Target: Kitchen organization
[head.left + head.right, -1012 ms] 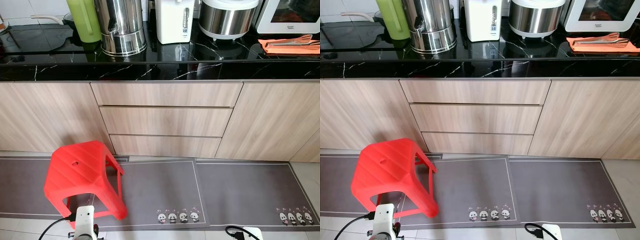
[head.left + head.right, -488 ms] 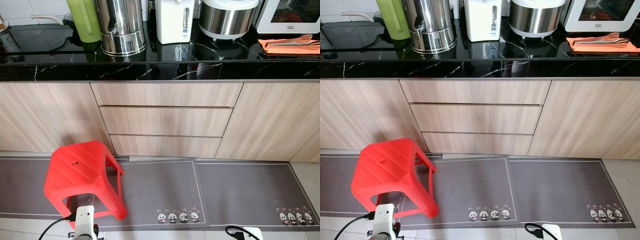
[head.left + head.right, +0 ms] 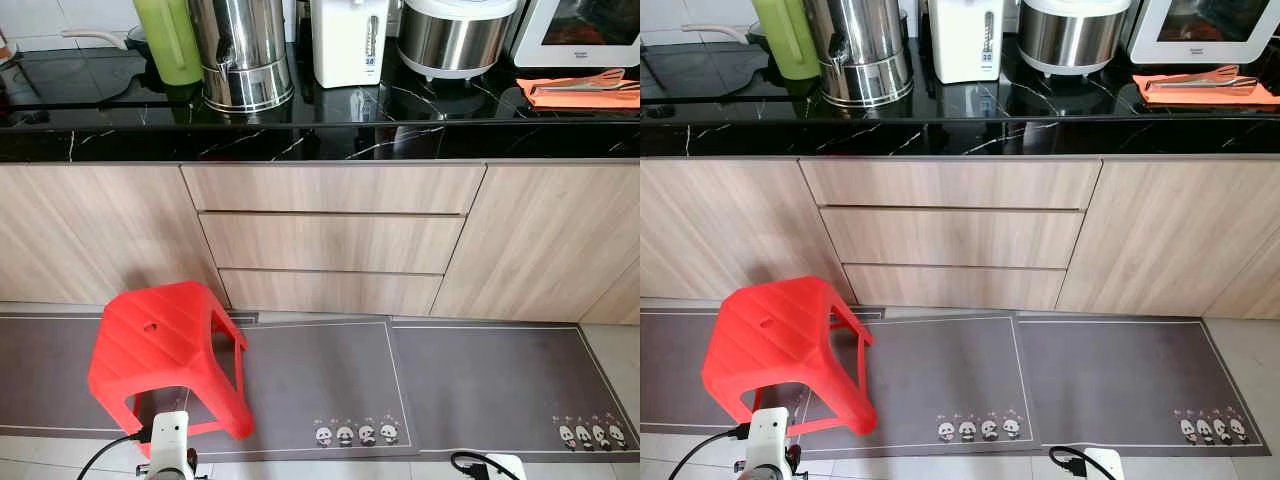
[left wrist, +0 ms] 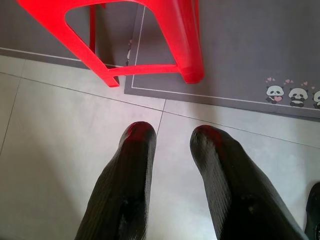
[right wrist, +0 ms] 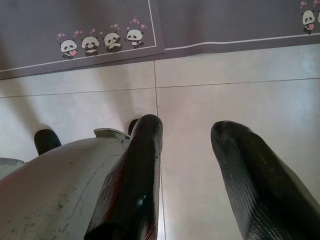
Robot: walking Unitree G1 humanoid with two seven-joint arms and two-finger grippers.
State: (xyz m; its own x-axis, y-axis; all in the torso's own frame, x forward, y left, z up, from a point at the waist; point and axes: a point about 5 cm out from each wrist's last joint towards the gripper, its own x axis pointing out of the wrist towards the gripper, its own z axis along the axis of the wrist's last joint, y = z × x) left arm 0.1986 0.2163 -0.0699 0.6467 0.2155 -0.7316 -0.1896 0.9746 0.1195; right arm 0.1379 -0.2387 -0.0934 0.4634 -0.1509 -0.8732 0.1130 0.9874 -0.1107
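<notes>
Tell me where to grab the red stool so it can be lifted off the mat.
Probably grip the red stool by the edge of its flat seat, coming down from above on the near side. The seat rim overhangs the splayed legs, and the stool stands upright beside the drawers, so the left end effector is nearest.

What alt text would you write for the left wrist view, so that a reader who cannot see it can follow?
The left tool hangs open and empty above pale floor tiles, its two black fingers apart. Beyond it stand the legs of a red plastic stool at the edge of a grey mat printed with small pandas.
</notes>
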